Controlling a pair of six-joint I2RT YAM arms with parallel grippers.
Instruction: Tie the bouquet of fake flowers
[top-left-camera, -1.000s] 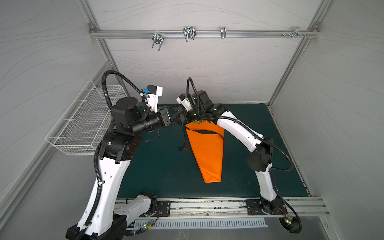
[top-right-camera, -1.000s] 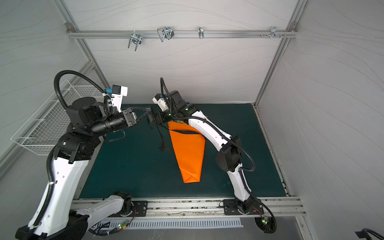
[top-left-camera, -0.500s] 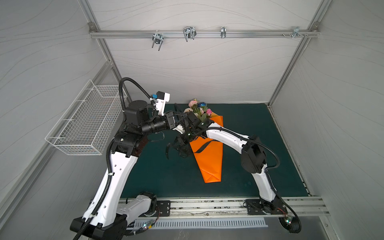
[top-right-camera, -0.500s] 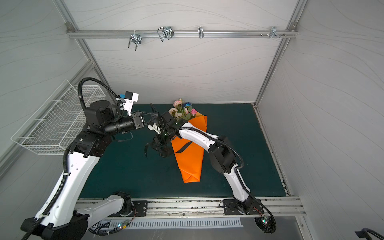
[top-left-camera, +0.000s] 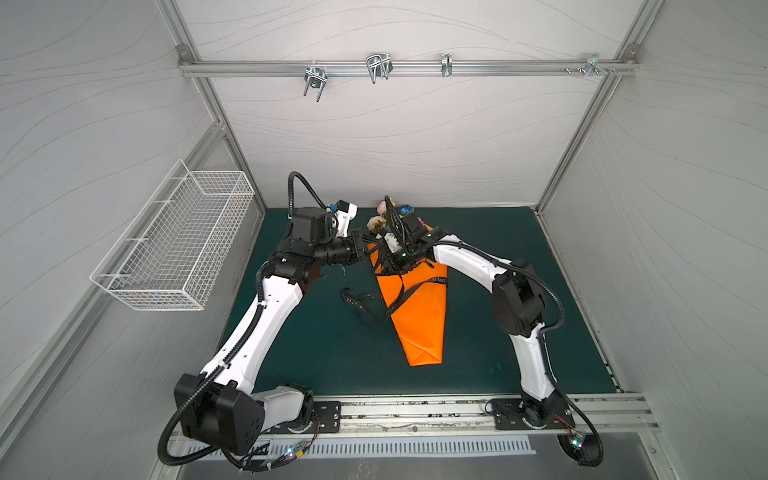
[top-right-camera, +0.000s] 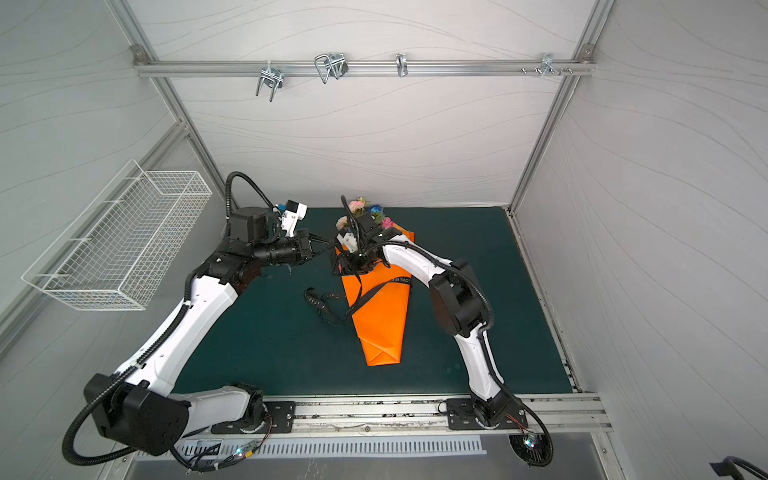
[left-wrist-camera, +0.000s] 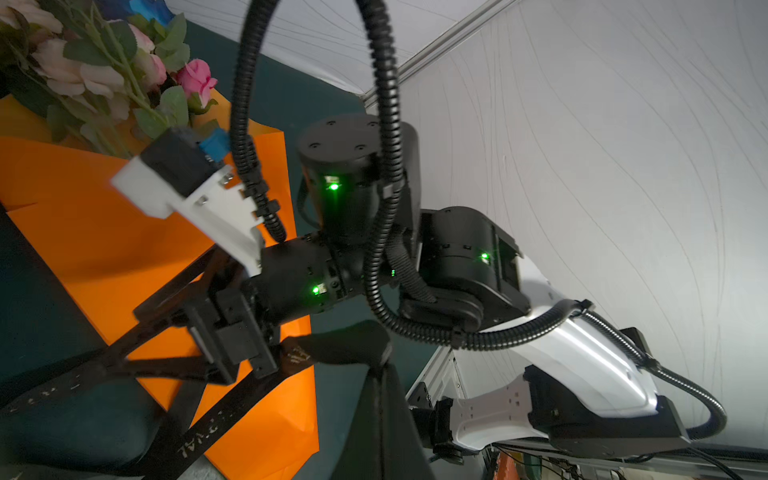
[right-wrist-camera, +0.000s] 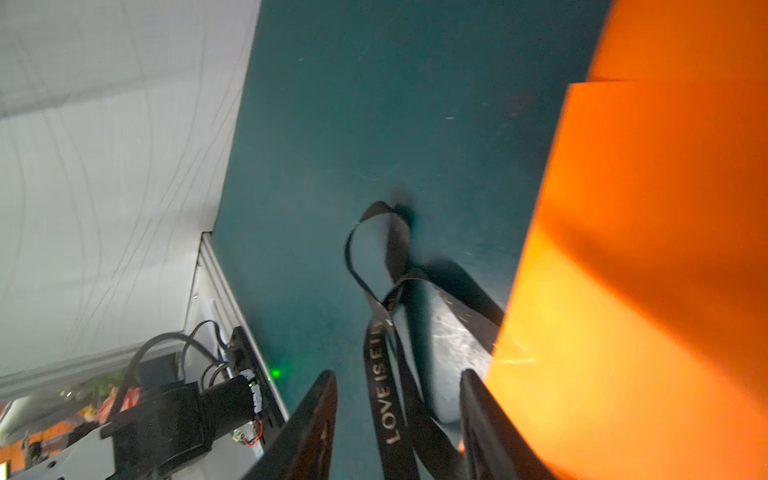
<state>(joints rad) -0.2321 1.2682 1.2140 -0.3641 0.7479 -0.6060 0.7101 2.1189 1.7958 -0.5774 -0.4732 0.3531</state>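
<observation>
Green surface (top-left-camera: 498, 257) bearing, at centre frame, an orange paper cone (top-left-camera: 419, 316), the bouquet of fake flowers (top-left-camera: 375, 223) at its upper wide end, and a black ribbon (top-left-camera: 361, 297) on which the left gripper (left-wrist-camera: 380, 361) has its jaws closed, while the right gripper (right-wrist-camera: 398, 374) holds its jaws apart astride it.

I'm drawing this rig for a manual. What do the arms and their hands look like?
The left arm and right arm have white shells, black joints and black ribbed cable hoses; green lights glow on the right arm's joints. The left hand and right hand are black with slim fingers.
</observation>
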